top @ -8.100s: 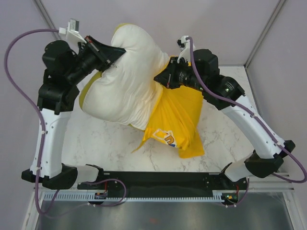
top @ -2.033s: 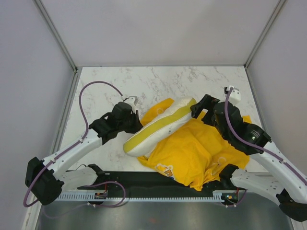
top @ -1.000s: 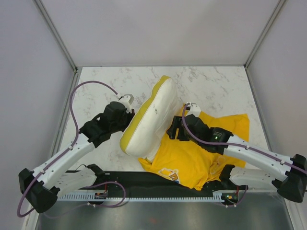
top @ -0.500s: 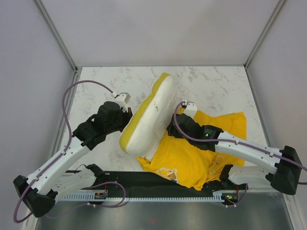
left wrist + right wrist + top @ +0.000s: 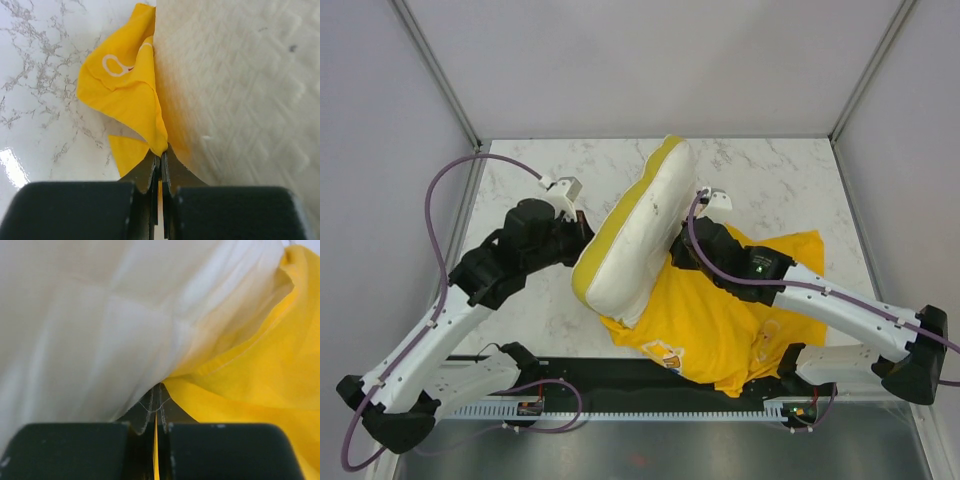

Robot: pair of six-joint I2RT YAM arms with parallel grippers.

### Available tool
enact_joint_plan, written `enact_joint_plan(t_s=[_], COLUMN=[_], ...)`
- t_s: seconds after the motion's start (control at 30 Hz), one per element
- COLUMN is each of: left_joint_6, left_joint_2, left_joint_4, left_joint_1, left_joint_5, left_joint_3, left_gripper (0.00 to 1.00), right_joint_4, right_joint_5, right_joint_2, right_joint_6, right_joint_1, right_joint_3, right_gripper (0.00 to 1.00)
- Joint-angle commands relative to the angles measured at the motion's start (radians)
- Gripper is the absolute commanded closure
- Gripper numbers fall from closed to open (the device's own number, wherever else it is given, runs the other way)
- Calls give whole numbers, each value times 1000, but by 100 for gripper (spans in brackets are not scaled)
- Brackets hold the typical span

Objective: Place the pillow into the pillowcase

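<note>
- Standing on edge, the pillow (image 5: 635, 235) is leaning over the pillowcase (image 5: 720, 322).
- The left gripper (image 5: 161, 159) is pinching the pillowcase rim.
- The right gripper (image 5: 156, 412) is clenching its yellow cloth.

Top-down overview, wrist views very close, likely sharing pillow (image 5: 638, 228)

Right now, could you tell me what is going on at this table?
Both arms are working the pillow into the pillowcase. The left gripper is shut on a yellow fold of the pillowcase beside the pillow, and the right gripper pinches its fabric on the other side. The pillow stands tilted, lower end at the opening, mostly outside.
</note>
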Motion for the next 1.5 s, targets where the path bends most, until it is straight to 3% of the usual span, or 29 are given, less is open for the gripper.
enact_joint_plan(t_s=[0.0,0.33,0.43,0.57,0.6,0.67,0.77,0.93,1.23,1.47], left_joint_6=[-51,-57,-74,-68,-68,-64,-72,-57,-40,-17], left_joint_2=[17,312,325,308,299,254,191,140,137,136], left_joint_4=[-42,-287,-297,-294,-294,-253,-148,-125,-90,-104], left_joint_1=[2,5,7,7,7,7,8,8,11,74], left_joint_5=[-8,-71,-98,-94,-95,-91,-78,-126,-127,-203], left_joint_3=[204,923,982,953,927,806,598,478,355,263], left_gripper=[98,98,98,98,98,98,98,98,98,98], right_joint_4=[12,-31,-53,-135,-154,-133,-77,-1,64,4], right_joint_5=[-45,-157,-138,-138,-132,-85,28,126,-6,122], right_joint_2=[-19,65,85,79,68,7,-96,-205,34,-102], right_joint_6=[-65,-164,-192,-194,-183,-137,-68,-55,-166,-206], right_joint_1=[2,-4,-4,-4,-4,-4,-4,-8,-13,-65], right_joint_3=[149,727,873,854,808,611,350,150,395,372], right_gripper=[100,100,100,100,87,77,69,63,64,62])
